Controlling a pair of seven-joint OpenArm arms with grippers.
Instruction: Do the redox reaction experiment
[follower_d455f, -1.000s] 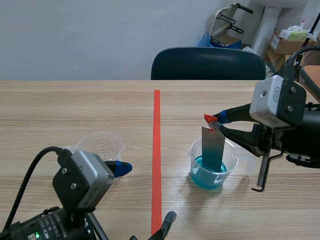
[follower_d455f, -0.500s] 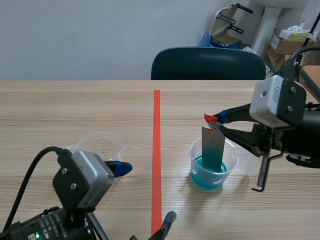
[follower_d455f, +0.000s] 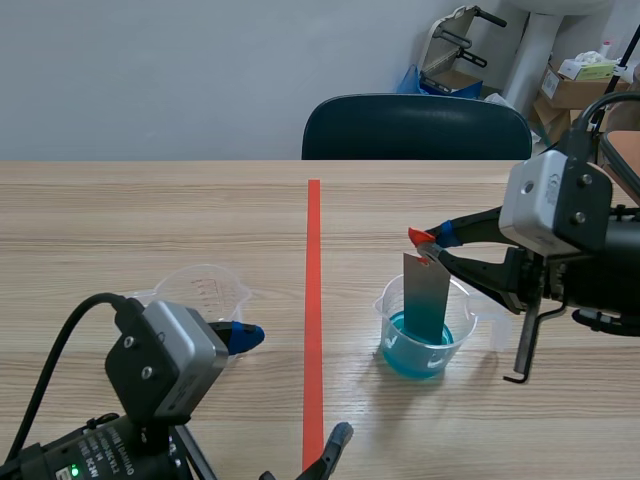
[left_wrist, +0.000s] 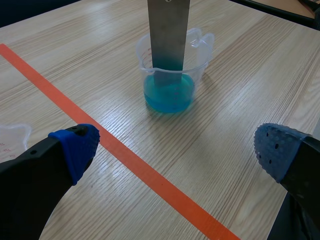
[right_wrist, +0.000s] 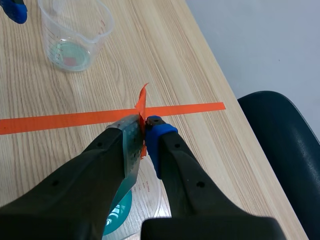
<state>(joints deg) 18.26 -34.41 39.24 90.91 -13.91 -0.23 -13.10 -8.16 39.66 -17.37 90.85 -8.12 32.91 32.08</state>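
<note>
A grey metal strip with a red tag at its top stands upright in a clear beaker of blue liquid, right of the red line. My right gripper is shut on the strip's tagged top; the right wrist view shows the strip pinched at the gripper. A clear beaker with a little pale greenish liquid sits left of the line. My left gripper hangs open, low and near, with the blue beaker and strip well ahead of it.
A dark chair stands behind the table's far edge. Boxes and clutter fill the back right corner. A red tape line runs down the table's middle. The left beaker lies beyond the left gripper.
</note>
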